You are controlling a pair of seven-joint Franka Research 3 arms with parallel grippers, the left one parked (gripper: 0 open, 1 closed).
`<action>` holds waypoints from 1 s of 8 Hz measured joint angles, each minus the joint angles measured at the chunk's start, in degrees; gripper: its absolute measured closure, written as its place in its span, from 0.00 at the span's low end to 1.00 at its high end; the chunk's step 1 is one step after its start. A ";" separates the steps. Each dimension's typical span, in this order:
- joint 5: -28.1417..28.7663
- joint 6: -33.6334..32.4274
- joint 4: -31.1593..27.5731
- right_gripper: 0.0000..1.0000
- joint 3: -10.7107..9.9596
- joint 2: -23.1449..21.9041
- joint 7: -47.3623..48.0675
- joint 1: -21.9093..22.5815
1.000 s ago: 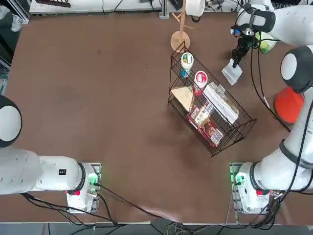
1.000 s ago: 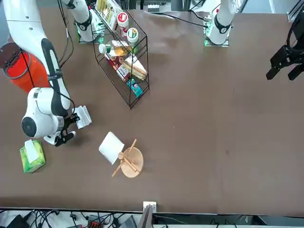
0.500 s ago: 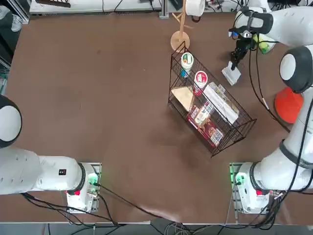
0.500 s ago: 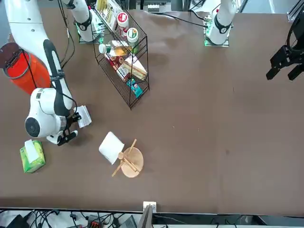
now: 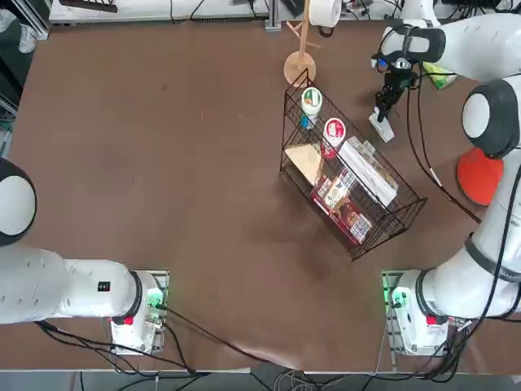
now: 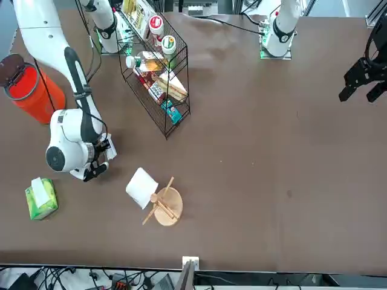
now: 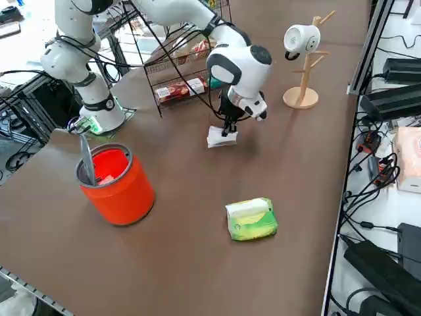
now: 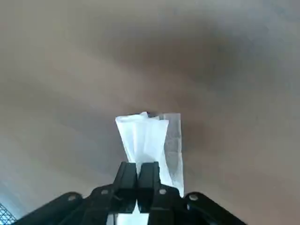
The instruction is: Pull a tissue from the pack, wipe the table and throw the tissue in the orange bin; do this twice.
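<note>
Wrist and right side views show the right gripper (image 8: 137, 173) pinched together on the tissue (image 8: 147, 140), seemingly pressed to the table (image 5: 163, 122). The orange bin (image 7: 117, 184) holds something pale, unclear; the pack (image 7: 250, 219) lies nearby.

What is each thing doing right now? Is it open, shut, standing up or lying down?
right gripper: shut on the tissue, low over the table.
tissue: pinched, its lower end on the table.
pack: lying flat, a tissue poking out on top.
orange bin: upright, open.
wire basket: upright, full of snacks.
mug: hanging on the wooden stand.
</note>
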 joint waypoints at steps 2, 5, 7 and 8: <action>-2.59 1.22 -1.24 0.80 -0.08 -0.31 0.03 -0.02; -3.76 1.59 -1.48 0.44 -0.01 -0.55 0.04 0.48; -3.85 2.38 -2.13 0.35 0.05 -0.56 0.04 1.83; -4.21 3.40 -2.85 0.35 0.05 -0.56 0.05 2.33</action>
